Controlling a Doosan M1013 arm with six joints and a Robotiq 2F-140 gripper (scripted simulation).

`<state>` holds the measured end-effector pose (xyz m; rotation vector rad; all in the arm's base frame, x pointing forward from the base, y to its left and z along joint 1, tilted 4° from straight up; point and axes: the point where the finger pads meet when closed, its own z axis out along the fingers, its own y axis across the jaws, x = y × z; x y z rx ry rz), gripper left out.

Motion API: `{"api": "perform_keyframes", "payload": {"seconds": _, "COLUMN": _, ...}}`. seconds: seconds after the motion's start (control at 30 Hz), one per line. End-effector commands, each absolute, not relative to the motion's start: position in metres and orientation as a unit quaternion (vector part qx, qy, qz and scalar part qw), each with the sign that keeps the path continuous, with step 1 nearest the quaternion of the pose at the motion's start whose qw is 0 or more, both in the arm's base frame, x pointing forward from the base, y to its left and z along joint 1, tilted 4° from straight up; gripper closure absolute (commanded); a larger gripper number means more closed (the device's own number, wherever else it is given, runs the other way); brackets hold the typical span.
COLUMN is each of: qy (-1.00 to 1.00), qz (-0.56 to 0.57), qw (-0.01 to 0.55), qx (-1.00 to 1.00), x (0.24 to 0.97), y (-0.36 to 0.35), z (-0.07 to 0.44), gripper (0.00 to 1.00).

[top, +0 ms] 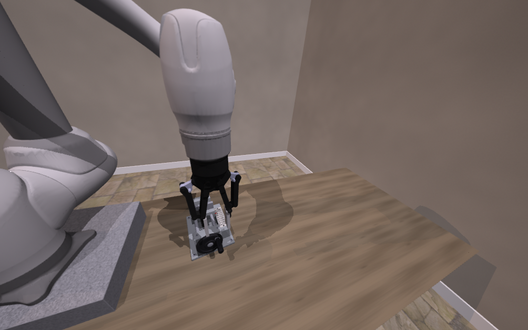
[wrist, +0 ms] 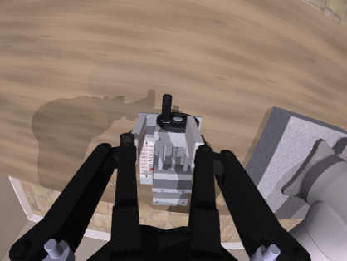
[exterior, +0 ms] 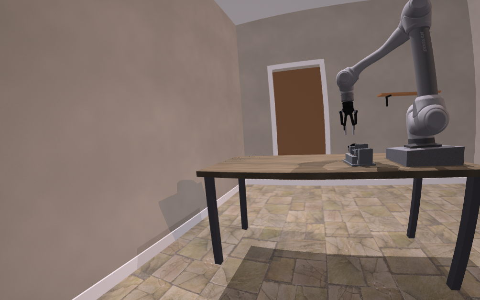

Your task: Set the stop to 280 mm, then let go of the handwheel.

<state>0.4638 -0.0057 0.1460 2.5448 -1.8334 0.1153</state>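
Observation:
My gripper is open and empty, raised above the grey stop device. The black handwheel sits at one end of the device, with its upright-looking crank handle free of the fingers. In the wrist view a white scale runs along the device. A small red pointer is near the scale's lower end in that view, beside a grey block. The scale numbers are too small to read.
The device stands on the wooden table. The robot's base sits on a speckled stone block beside it. Walls, a door and a small shelf stand beyond the table.

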Motion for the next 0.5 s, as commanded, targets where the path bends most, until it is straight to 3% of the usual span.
{"api": "perform_keyframes", "payload": {"seconds": 0.0, "qy": -0.584, "qz": 0.037, "qw": 0.001, "qx": 0.811, "x": 0.464, "y": -0.006, "z": 0.146, "gripper": 0.67}}
{"api": "perform_keyframes", "payload": {"seconds": 0.23, "qy": -0.584, "qz": 0.037, "qw": 0.001, "qx": 0.811, "x": 0.467, "y": 0.011, "z": 0.146, "gripper": 0.67}}
{"api": "perform_keyframes", "payload": {"seconds": 0.47, "qy": -0.584, "qz": 0.037, "qw": 0.001, "qx": 0.811, "x": 0.482, "y": 0.089, "z": 0.143, "gripper": 0.67}}
